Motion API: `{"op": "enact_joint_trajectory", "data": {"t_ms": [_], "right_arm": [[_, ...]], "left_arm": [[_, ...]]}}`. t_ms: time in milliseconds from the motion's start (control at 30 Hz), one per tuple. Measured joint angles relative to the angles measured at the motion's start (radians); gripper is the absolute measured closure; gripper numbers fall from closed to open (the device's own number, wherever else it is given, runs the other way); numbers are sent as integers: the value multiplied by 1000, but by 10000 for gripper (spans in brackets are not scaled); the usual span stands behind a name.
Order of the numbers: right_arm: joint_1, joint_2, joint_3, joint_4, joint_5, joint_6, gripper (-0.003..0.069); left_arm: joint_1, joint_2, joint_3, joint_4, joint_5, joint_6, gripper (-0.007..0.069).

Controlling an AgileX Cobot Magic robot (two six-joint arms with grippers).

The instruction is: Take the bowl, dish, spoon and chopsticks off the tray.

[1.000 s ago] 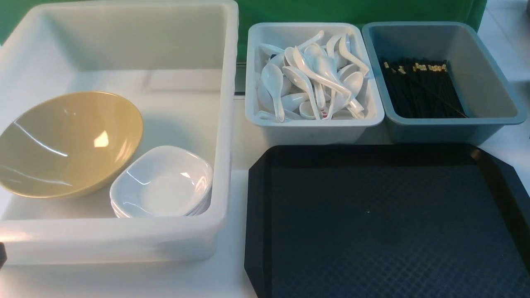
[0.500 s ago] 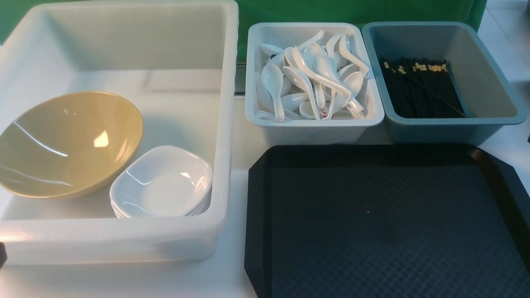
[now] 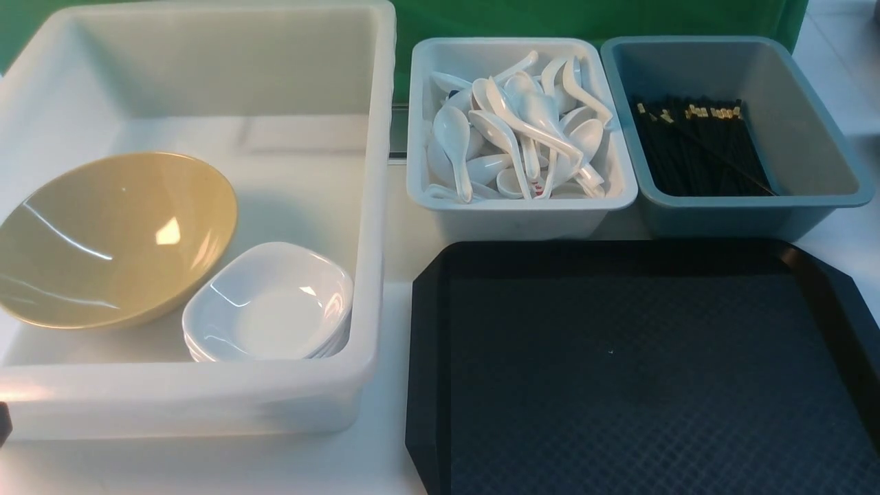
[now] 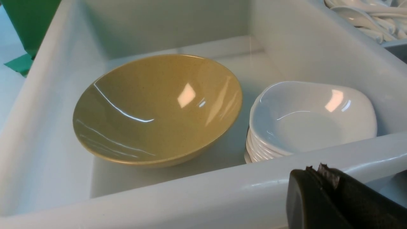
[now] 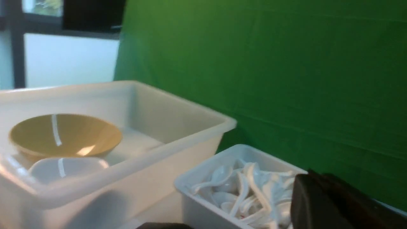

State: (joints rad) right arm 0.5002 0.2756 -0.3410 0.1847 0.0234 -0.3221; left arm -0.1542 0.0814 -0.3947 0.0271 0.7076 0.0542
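Just gone from the right edge of the front view: a small dark speck, perhaps part of the right arm. Otherwise, no visible shift in tableware or containers. For the task, looks like clearing finished and arms at rest or on the way there.

On the black tray (image 3: 639,385), at near right: no bowl, dish, spoon or chopsticks within the visible part; near edge out of frame, so impossible to vouch for.

At left, inside the white tub (image 3: 375,206): the yellow bowl (image 3: 117,234), tilted, and, to its right at the near side, a tilted stack of white dishes (image 3: 271,309). In the pale bin (image 3: 522,223), beyond the tray: a jumble of spoons (image 3: 454,144). In the blue-grey bin (image 3: 735,216), far right: black chopsticks (image 3: 701,155), mostly side by side, one askew across the rest. Impossible to tell which spoon or pair belongs to this round.

Left gripper (image 4: 314,170): closed, fingertips together, nothing held, close to the tub's near rim. Right gripper (image 5: 316,175): closed too, nothing visible in grip.

Probably no further pick needed; only care against brushing the tub on retreat.
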Motion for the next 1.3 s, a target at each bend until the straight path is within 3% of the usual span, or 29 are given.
{"op": "enact_joint_trajectory", "data": {"t_ms": [133, 200, 233, 333, 433, 700, 1300], "right_arm": [[-161, -67, 125, -2, -72, 119, 626], [-310, -119, 219, -78, -59, 245, 626], [-321, -126, 226, -86, -56, 270, 626], [-478, -196, 331, -229, 3, 481, 627], [-553, -264, 369, -270, 66, 542, 627], [-573, -287, 369, -285, 299, 544, 627], [-573, -287, 369, -286, 300, 538, 624]], "left_arm": [[0, 0, 0, 0, 0, 0, 636], [0, 0, 0, 0, 0, 0, 636], [0, 0, 0, 0, 0, 0, 636], [0, 0, 0, 0, 0, 0, 636], [0, 0, 0, 0, 0, 0, 636], [0, -1, 1, -1, -6, 0, 636], [0, -1, 1, -1, -6, 0, 636]]}}
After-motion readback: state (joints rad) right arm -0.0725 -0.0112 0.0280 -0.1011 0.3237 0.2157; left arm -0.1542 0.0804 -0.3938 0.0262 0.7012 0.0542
